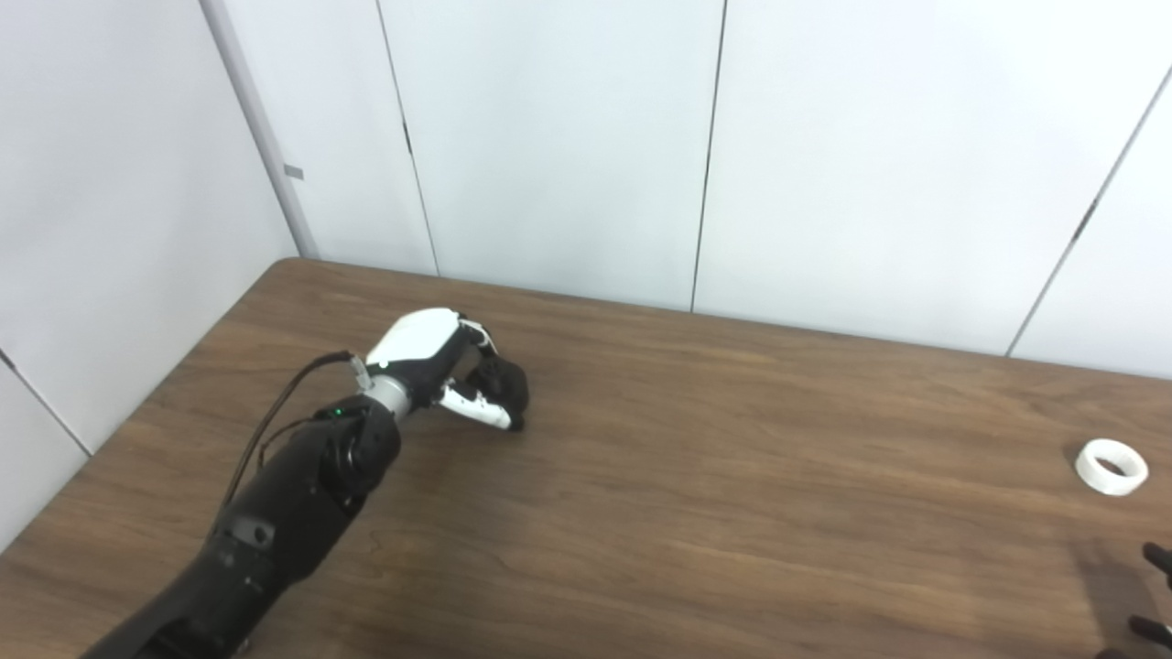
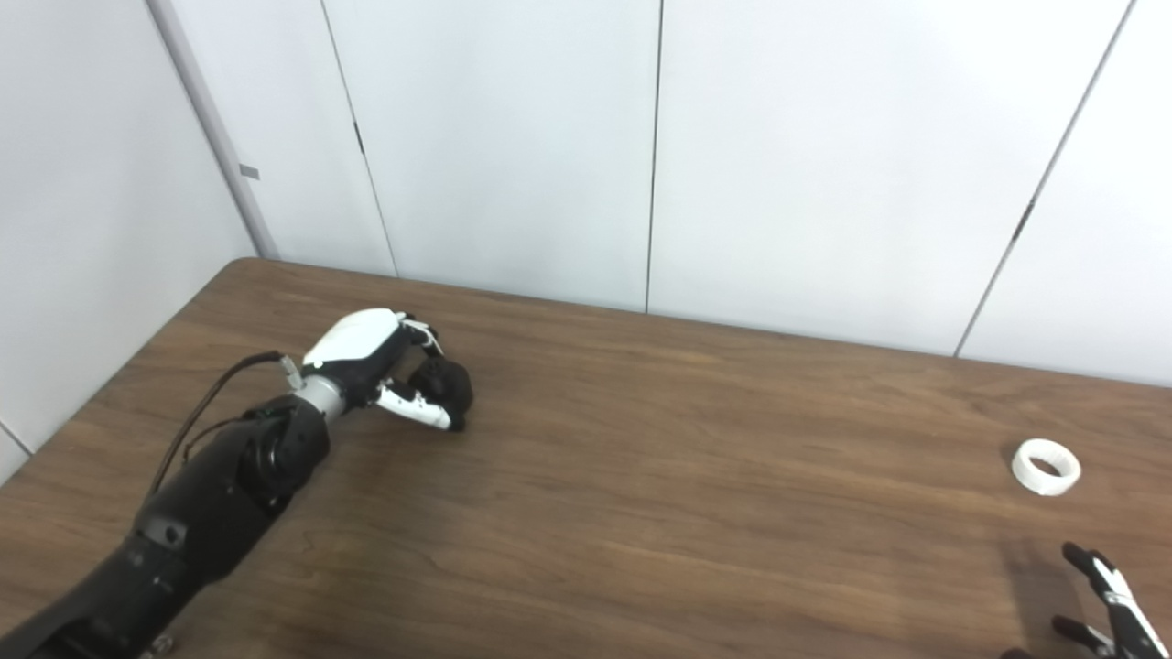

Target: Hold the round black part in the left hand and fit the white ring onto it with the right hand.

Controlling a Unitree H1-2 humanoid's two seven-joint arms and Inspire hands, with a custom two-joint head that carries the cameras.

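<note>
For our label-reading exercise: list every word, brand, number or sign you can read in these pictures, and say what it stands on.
None can be read. The left hand, round black part, white ring, table and wall panels show no print; a small grey tag on the wall strip looks blank.

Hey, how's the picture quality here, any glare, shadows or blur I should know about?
Left eye view: even, soft light, no hard glare; the table shows a mild sheen, a faint shadow beside the left robot hand. Right eye view: slightly soft overall; the ring stays legible, the right robot hand is cut by the frame edge above a dim shadow.
</note>
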